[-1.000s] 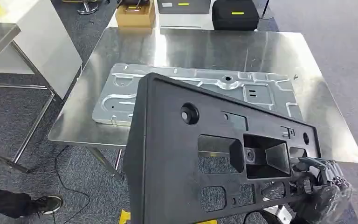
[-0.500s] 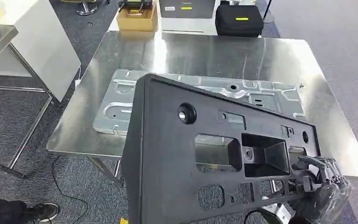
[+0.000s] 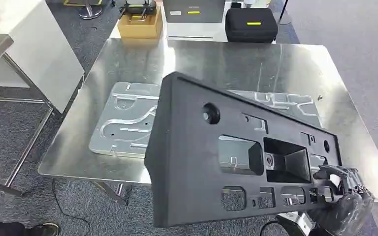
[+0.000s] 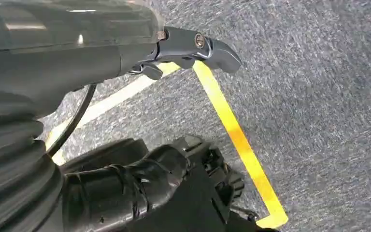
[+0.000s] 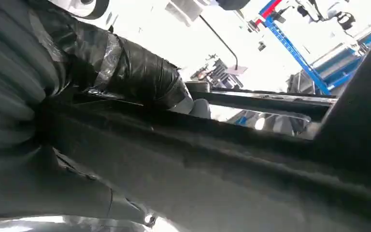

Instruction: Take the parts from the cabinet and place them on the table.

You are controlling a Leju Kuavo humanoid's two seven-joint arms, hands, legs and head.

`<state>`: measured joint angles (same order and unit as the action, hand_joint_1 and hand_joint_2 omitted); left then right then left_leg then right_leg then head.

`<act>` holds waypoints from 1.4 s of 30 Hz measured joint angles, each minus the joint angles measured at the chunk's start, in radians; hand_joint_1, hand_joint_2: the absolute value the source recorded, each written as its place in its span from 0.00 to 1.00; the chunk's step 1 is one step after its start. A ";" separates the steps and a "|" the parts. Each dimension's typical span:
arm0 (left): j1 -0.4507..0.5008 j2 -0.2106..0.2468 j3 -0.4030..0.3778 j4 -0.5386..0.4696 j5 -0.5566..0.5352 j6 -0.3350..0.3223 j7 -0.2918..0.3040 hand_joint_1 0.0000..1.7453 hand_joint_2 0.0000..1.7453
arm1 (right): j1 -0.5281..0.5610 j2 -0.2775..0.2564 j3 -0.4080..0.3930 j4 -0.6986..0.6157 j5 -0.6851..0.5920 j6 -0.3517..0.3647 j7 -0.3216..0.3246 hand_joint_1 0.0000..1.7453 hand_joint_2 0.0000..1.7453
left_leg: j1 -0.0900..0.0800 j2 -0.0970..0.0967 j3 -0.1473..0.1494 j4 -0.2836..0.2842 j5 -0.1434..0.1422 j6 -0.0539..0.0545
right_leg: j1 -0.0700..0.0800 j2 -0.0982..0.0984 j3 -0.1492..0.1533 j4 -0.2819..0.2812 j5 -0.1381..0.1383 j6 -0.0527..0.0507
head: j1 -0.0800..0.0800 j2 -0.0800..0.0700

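Now the right hand (image 3: 342,196) grips the black panel (image 3: 236,157) — lower it flat on the surface (image 3: 236,59), beside the metal plate (image 3: 123,118); left fingers unclear.

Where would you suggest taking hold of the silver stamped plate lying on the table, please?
Grip the silver stamped plate by its near-left edge, coming from the table's front-left side. It lies flat, so only its rim offers purchase, and the black panel held by the right robot hand covers its right part.
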<state>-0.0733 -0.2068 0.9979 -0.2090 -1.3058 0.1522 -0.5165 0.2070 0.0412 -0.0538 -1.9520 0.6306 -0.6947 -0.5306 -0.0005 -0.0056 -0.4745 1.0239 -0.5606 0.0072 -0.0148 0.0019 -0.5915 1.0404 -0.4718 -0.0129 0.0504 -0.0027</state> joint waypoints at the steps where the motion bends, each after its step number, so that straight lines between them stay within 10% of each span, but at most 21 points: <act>1: 0.000 0.000 0.000 0.000 0.001 0.000 0.000 0.00 1.00 | -0.001 0.000 0.000 0.000 0.000 0.000 0.000 1.00 1.00 | 0.001 0.000 -0.021 0.041 -0.018 -0.003 | 0.000 -0.002 0.005 -0.002 -0.004 -0.006 | -0.002 0.000; 4: 0.002 0.000 0.000 0.000 0.001 0.000 0.000 0.00 1.00 | -0.001 0.000 0.000 0.002 0.000 0.000 0.001 1.00 1.00 | 0.004 0.000 -0.175 0.288 -0.100 -0.010 | 0.003 -0.005 0.020 -0.002 -0.020 -0.014 | -0.002 0.000; 6: 0.007 0.000 0.000 0.000 0.001 0.000 0.001 0.00 1.00 | -0.001 0.000 0.000 0.004 0.000 0.000 0.001 1.00 1.00 | 0.004 0.000 -0.208 0.287 -0.042 -0.008 | 0.005 -0.001 0.037 -0.002 -0.033 -0.014 | -0.002 0.000; 9: 0.009 0.001 0.000 0.000 0.001 0.000 0.001 0.00 1.00 | -0.001 0.000 0.000 0.005 0.000 0.000 0.001 1.00 1.00 | -0.002 0.000 -0.143 0.054 0.131 0.017 | 0.007 0.000 0.068 -0.004 -0.055 -0.010 | -0.002 0.000; 16: 0.010 0.003 0.001 0.000 0.004 0.025 0.017 0.00 1.00 | -0.002 0.000 0.000 0.008 0.007 0.000 0.004 1.00 1.00 | 0.000 0.000 -0.093 -0.028 0.112 0.041 | 0.006 -0.002 0.066 0.014 -0.079 0.027 | 0.001 0.000; 20: 0.004 0.002 0.000 0.000 -0.004 -0.003 0.000 0.00 1.00 | -0.003 0.000 0.001 0.013 0.006 0.000 0.005 0.94 1.00 | 0.000 0.001 -0.078 -0.027 0.097 0.050 | -0.002 -0.002 -0.085 0.251 -0.153 0.040 | 0.000 0.000; 21: 0.004 0.002 -0.002 0.000 -0.007 -0.007 -0.002 0.00 0.00 | -0.003 -0.002 0.001 0.018 0.006 0.000 0.008 0.93 1.00 | 0.001 0.000 -0.073 -0.027 0.093 0.049 | -0.004 -0.002 -0.094 0.247 -0.130 0.043 | 0.000 0.000; 24: 0.007 0.002 -0.002 0.000 -0.010 -0.010 0.002 0.00 0.00 | -0.011 -0.005 0.003 0.028 0.009 0.000 0.017 0.95 1.00 | 0.004 -0.002 -0.053 -0.017 0.071 0.040 | -0.011 -0.002 -0.025 0.054 0.015 0.045 | 0.000 0.000; 31: -0.004 0.002 -0.012 0.000 -0.039 0.022 0.043 0.00 0.00 | -0.101 -0.005 -0.006 0.065 0.378 0.000 0.060 0.96 1.00 | 0.002 0.000 -0.064 0.022 0.030 0.000 | -0.007 0.005 0.000 -0.002 0.000 0.005 | -0.001 0.000; 35: -0.013 0.000 -0.031 0.000 -0.059 0.022 0.057 0.00 0.00 | -0.182 0.003 -0.038 0.109 0.671 0.000 0.155 0.95 1.00 | 0.005 0.000 -0.213 0.291 -0.072 -0.010 | -0.004 -0.002 0.003 -0.001 -0.006 -0.004 | -0.003 0.000; 37: -0.014 0.000 -0.038 0.000 -0.065 0.021 0.063 0.00 0.00 | -0.206 -0.010 -0.038 0.139 0.770 0.000 0.260 0.95 1.00 | 0.005 0.000 -0.217 0.263 -0.022 -0.007 | -0.002 -0.002 0.007 -0.001 -0.009 -0.005 | -0.003 0.000; 40: -0.018 0.000 -0.050 0.000 -0.070 0.021 0.071 0.00 0.00 | -0.249 -0.057 -0.029 0.193 0.848 0.000 0.434 0.95 1.00 | 0.004 0.000 -0.125 0.035 0.111 0.009 | -0.002 -0.001 0.021 -0.002 -0.017 0.001 | -0.002 0.000; 42: -0.026 -0.002 -0.056 0.000 -0.077 0.019 0.079 0.00 0.00 | -0.300 -0.115 0.003 0.281 0.853 0.001 0.543 0.96 1.00 | -0.003 -0.001 -0.115 0.009 0.098 0.014 | 0.003 0.004 0.012 0.001 -0.015 0.013 | -0.002 0.000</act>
<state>-0.0993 -0.2091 0.9419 -0.2087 -1.3825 0.1709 -0.4380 -0.0927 -0.0738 -0.0509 -1.6712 1.4839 -0.6939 0.0126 -0.0036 -0.0062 -0.5897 1.0333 -0.4624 0.0214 -0.0121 0.0056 -0.5798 1.0412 -0.4868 0.0000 0.0480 -0.0027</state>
